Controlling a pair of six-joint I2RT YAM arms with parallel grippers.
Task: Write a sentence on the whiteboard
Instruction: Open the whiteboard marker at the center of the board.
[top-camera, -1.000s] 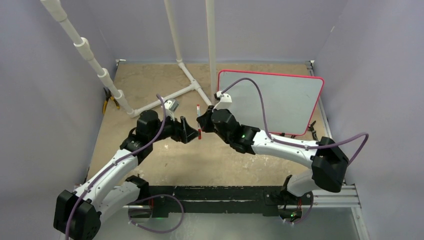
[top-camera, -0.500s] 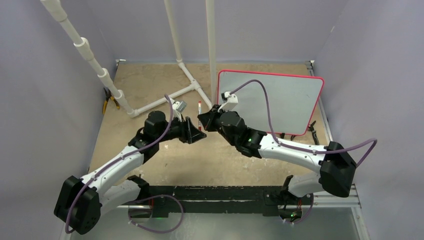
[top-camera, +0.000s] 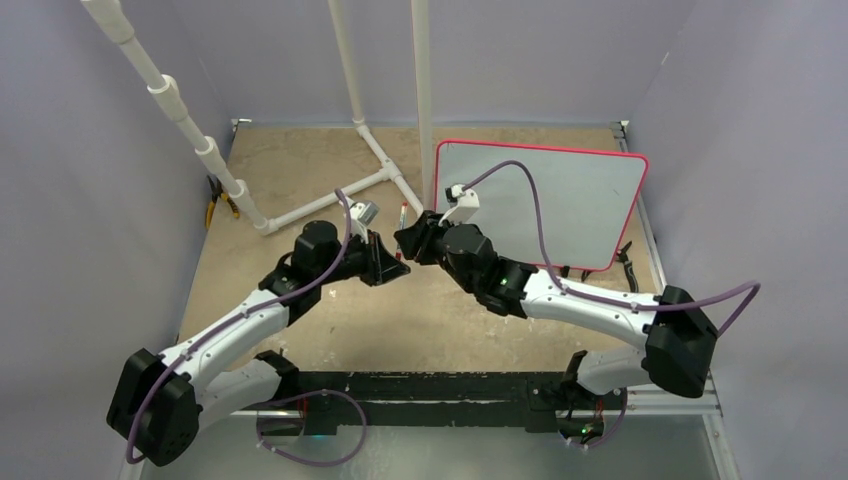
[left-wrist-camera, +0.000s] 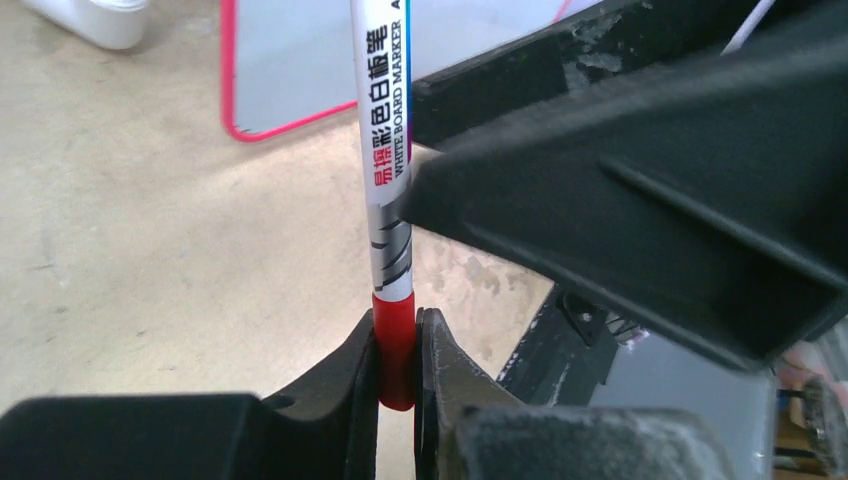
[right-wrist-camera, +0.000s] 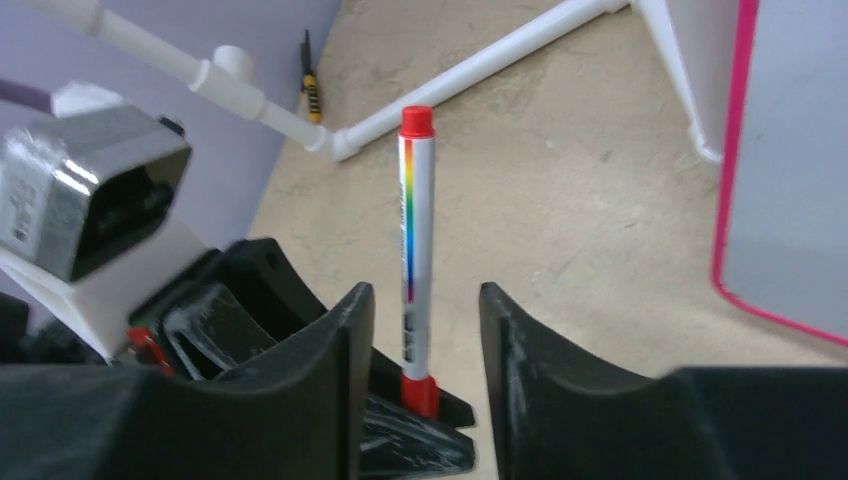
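Slippage of the marker (left-wrist-camera: 388, 150) is risked if the spread right claw (right-wrist-camera: 420, 300), set round the barrel above the left claw (left-wrist-camera: 397, 350) clamped on its red end, is closed askew; the whiteboard (top-camera: 590, 200) is seen to that claw's right.

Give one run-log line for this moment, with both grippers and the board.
marker: near upright | left gripper: shut on its red lower end | right gripper: open around barrel | whiteboard: no writing visible
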